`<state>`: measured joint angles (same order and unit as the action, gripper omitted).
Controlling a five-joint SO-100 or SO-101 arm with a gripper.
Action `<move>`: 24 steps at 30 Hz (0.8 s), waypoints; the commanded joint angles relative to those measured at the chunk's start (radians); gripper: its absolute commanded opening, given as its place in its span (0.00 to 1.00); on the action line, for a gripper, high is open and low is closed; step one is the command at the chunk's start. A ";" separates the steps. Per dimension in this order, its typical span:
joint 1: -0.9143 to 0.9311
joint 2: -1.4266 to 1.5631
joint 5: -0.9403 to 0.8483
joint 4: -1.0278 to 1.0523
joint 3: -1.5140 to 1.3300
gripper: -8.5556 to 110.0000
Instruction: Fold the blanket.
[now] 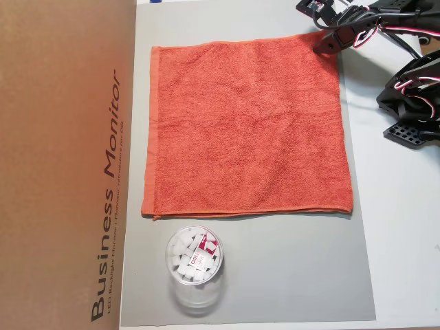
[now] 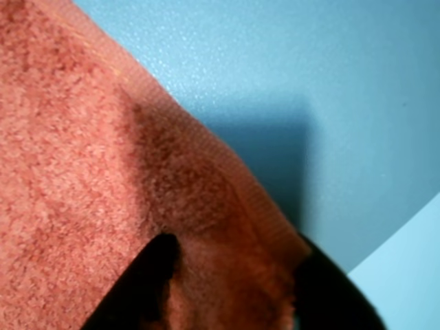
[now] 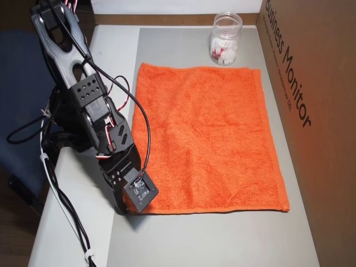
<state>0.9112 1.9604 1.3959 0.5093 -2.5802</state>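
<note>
Gripper [image 2: 227,289] position: at one corner of the blanket [image 1: 247,127]. In the wrist view, both dark fingers [image 2: 141,292] straddle the hemmed corner, with terry cloth bunched between them; the gripper is pinching the blanket corner.

Layout, left to right in an overhead view: the brown cardboard box [image 1: 65,165] printed "Business Monitor" stands along the left edge. The grey mat [image 1: 289,275] lies beside it. The blanket lies flat and unfolded on the mat, its left hem just beside the box. A clear plastic jar [image 1: 194,265] holding white and red items stands on the mat, near the blanket's lower-left corner. The arm [image 1: 405,89] occupies the upper right, on the white table [image 1: 405,227].
</note>
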 commanded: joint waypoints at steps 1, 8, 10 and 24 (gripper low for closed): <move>0.011 -0.006 -0.008 -0.012 0.009 0.16; 0.015 -0.006 -0.008 -0.012 0.008 0.10; 0.017 -0.006 -0.008 -0.012 0.008 0.08; 0.031 0.012 -0.008 0.003 0.044 0.07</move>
<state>0.9189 1.9620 1.3959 0.5093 -2.5740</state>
